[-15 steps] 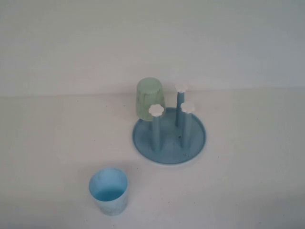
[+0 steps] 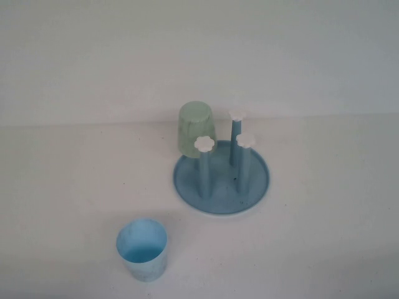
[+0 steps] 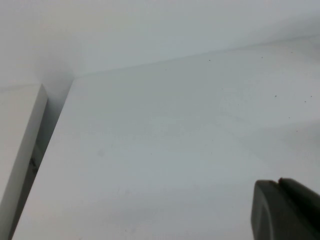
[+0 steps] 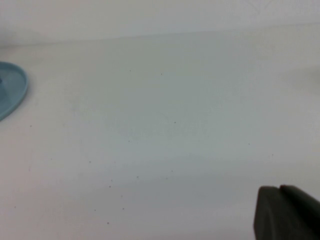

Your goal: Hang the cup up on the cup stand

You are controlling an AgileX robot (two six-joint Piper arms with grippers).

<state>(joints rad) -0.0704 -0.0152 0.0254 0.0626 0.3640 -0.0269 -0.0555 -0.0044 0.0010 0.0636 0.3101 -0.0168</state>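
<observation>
Nothing has changed: the cup (image 2: 142,249) stands upright on the tabletop (image 2: 75,187), apart from the cup stand (image 2: 221,180), so hanging is unstarted. My left end effector (image 3: 287,210) and right end effector (image 4: 287,212) hover over bare tabletop; both are shut.

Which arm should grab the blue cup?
Left, probably. The cup stands upright on the left of the table, left of the stand. Neither gripper shows in the high view; left gripper and right gripper each show only a corner.
</observation>
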